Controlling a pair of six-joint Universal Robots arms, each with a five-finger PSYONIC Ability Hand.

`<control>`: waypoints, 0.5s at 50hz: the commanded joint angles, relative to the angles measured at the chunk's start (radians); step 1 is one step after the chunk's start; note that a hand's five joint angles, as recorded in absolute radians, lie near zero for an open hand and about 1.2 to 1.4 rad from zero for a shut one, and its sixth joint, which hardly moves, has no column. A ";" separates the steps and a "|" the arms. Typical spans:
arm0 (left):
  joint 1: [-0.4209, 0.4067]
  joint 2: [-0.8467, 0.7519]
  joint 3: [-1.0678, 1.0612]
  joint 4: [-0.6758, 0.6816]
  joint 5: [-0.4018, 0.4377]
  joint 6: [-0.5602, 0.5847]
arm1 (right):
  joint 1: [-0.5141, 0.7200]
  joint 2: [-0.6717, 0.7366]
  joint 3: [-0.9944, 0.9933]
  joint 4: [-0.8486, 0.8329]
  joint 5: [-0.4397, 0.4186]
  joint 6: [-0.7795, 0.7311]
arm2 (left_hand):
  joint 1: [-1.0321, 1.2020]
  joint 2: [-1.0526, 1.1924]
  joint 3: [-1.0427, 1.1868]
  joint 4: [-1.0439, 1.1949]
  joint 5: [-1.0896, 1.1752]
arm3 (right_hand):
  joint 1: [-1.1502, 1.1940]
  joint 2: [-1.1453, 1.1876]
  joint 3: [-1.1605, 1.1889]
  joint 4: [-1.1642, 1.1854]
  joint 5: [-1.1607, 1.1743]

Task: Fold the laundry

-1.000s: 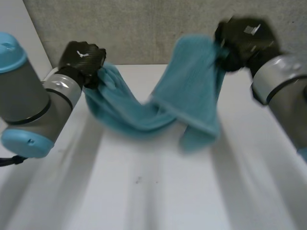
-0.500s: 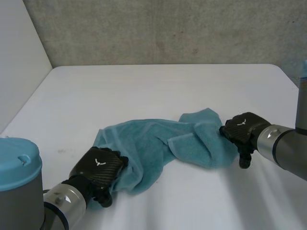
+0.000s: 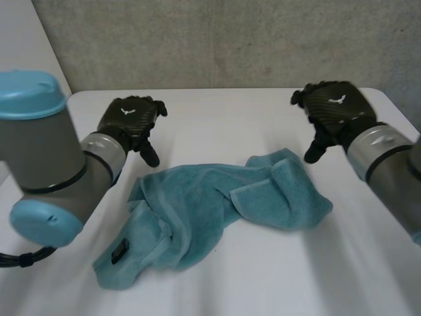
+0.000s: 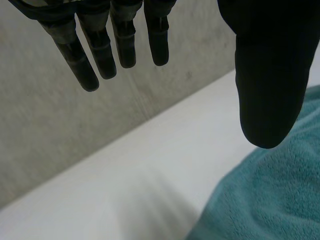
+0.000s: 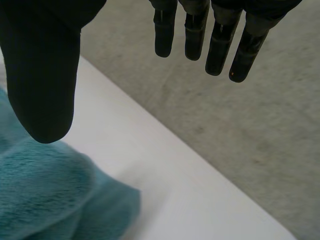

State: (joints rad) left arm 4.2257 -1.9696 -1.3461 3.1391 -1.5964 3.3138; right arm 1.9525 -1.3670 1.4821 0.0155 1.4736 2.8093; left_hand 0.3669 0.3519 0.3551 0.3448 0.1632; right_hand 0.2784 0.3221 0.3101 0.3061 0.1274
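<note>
Both of my hands have let go and risen since half a second ago. On the white table [image 3: 217,112] the teal towel [image 3: 210,201] lies crumpled, its right end doubled over. My left hand [image 3: 131,118] hovers beyond its left end and my right hand [image 3: 335,108] beyond its right, fingers straight, spread and empty. It looks soft, light and floppy; I'd pinch corners, one near its small dark tag [image 3: 119,252].
</note>
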 commanded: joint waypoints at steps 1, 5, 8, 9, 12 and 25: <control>0.010 -0.194 0.166 -0.135 0.006 -0.023 | 0.080 0.161 -0.114 0.130 0.004 -0.008 | -0.012 0.003 -0.001 0.010 0.017 | -0.029 -0.073 -0.061 -0.057 -0.053; 0.023 -0.242 0.202 -0.157 0.009 -0.019 | 0.094 0.238 -0.189 0.221 0.004 -0.021 | -0.024 -0.009 -0.012 -0.002 0.005 | -0.079 -0.123 -0.111 -0.107 -0.102; 0.039 -0.285 0.228 -0.157 0.009 -0.017 | 0.094 0.279 -0.219 0.237 0.002 -0.051 | -0.024 -0.009 -0.012 -0.002 0.005 | -0.079 -0.123 -0.111 -0.107 -0.102; 0.049 -0.305 0.238 -0.157 0.010 -0.013 | 0.094 0.288 -0.224 0.239 0.004 -0.063 | -0.024 -0.009 -0.012 -0.002 0.005 | -0.073 -0.117 -0.105 -0.101 -0.097; 0.069 -0.336 0.251 -0.160 0.010 0.000 | 0.094 0.324 -0.236 0.241 0.004 -0.117 | -0.024 -0.009 -0.012 -0.002 0.005 | -0.064 -0.108 -0.096 -0.092 -0.088; 0.100 -0.394 0.255 -0.200 0.076 0.027 | 0.094 0.382 -0.255 0.238 0.070 -0.238 | 0.099 0.114 0.111 0.121 0.128 | 0.024 -0.020 -0.008 -0.004 0.000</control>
State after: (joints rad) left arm 4.3261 -2.3582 -1.0883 2.9514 -1.5469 3.3399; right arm 2.0471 -0.9887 1.2339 0.2577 1.5140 2.5871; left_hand 0.3702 0.3733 0.3620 0.3714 0.2012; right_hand 0.2265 0.2425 0.2342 0.2502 0.0666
